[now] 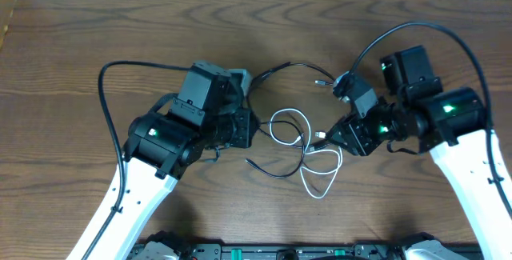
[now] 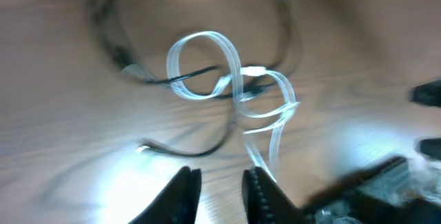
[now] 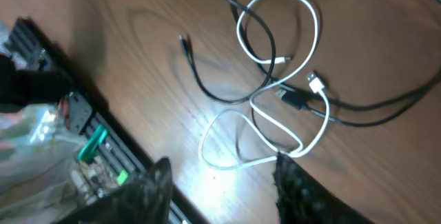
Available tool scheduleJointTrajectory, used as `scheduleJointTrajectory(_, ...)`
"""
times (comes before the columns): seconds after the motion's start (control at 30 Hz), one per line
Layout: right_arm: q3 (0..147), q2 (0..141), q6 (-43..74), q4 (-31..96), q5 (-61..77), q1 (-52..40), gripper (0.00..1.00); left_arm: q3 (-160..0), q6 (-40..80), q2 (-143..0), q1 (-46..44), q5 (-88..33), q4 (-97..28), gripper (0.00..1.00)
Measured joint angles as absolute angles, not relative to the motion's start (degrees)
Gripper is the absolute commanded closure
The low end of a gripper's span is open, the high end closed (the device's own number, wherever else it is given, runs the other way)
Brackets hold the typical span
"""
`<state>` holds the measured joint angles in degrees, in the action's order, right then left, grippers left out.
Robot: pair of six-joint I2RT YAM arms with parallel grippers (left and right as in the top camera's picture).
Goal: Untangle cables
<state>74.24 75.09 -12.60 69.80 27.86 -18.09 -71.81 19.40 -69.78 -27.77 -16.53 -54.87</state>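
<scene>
Motion blur smeared the whole left wrist view: the white cable showed as doubled ghost loops, and the black cable faded into the bench toward the top. The bottom edge cut off the left gripper. In the right wrist view the right gripper was dark, soft and cropped below, and the black cable ran off past the right edge. From overhead, the plug ends were too small for us to identify, and the left gripper's fingers were lost under its dark housing.
</scene>
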Motion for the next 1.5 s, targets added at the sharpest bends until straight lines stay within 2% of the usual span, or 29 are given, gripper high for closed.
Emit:
scheduleJointTrajectory(0.07,70.52,75.11,-12.36,67.29,27.92,-18.09,0.48,-71.81,19.38,-69.78,-27.75,-13.8,-56.29,0.58)
scheduleJointTrajectory(0.23,59.02,75.13,-12.03,55.46,26.2,-18.09,0.4,-71.81,19.46,-69.82,-27.77,-10.39,-56.58,0.55)
scheduleJointTrajectory(0.43,47.51,75.26,-14.74,41.45,23.33,-18.09,0.41,-71.81,19.49,-69.91,-27.77,-9.61,-56.66,0.54)
scheduleJointTrajectory(0.83,37.93,75.26,-17.54,27.24,22.33,-18.09,0.4,-71.81,19.59,-69.97,-27.77,-9.04,-56.77,0.53)
scheduleJointTrajectory(1.03,33.89,75.26,-18.26,22.0,22.2,-18.09,0.48,-71.81,19.7,-69.97,-27.77,-9.04,-56.77,0.53)
scheduleJointTrajectory(1.1,33.45,75.26,-18.35,21.76,22.22,-18.09,0.55,-71.81,19.7,-69.97,-27.77,-9.02,-56.8,0.53)
scheduleJointTrajectory(1.17,33.39,75.26,-18.52,21.61,22.2,-18.09,0.69,-71.81,19.7,-69.97,-27.77,-9.04,-56.77,0.53)
scheduleJointTrajectory(1.2,33.39,75.26,-18.61,21.56,22.33,-18.09,0.82,-71.81,19.7,-69.97,-27.77,-9.02,-56.8,0.53)
scheduleJointTrajectory(1.27,33.36,75.26,-18.68,21.56,22.24,-18.09,0.99,-71.81,19.7,-69.97,-27.77,-9.02,-56.77,0.53)
scheduleJointTrajectory(1.5,33.3,75.26,-17.52,20.38,21.08,-18.09,0.99,-71.81,19.7,-69.97,-27.77,-9.02,-56.77,0.53)
